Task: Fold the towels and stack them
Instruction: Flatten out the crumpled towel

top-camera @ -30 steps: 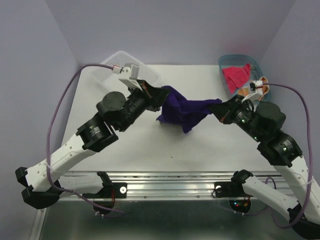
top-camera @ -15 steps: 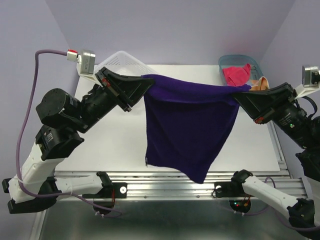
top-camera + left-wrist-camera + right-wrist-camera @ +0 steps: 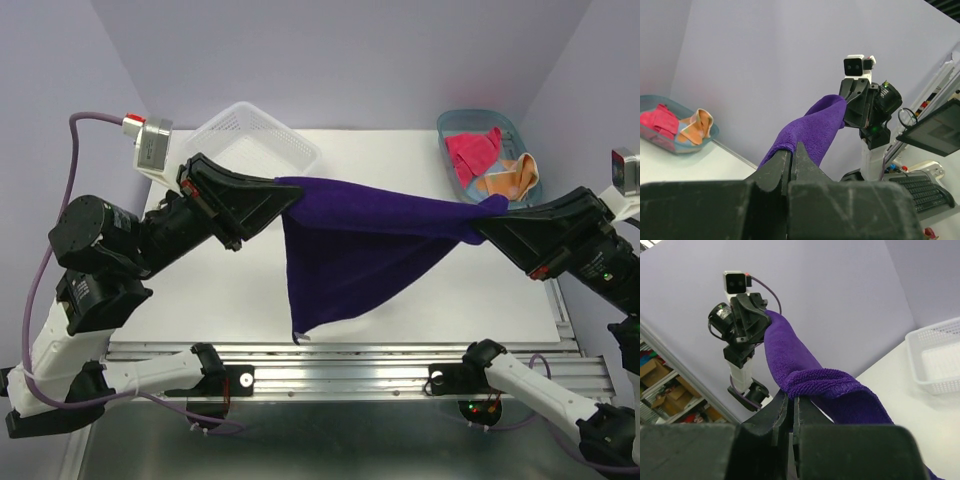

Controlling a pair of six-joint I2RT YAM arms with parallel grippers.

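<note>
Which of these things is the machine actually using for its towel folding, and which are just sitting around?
Part of the job:
purple towel, stretched in the air between the left pincer and the right pincer
pink-red towel and orange towel, both lying in the blue tub

Just lying about:
white basket

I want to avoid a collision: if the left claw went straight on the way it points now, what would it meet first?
Beyond the purple towel it grips, the left claw aims past the right claw at the grey wall on the right, so probably that; depth is unclear.
</note>
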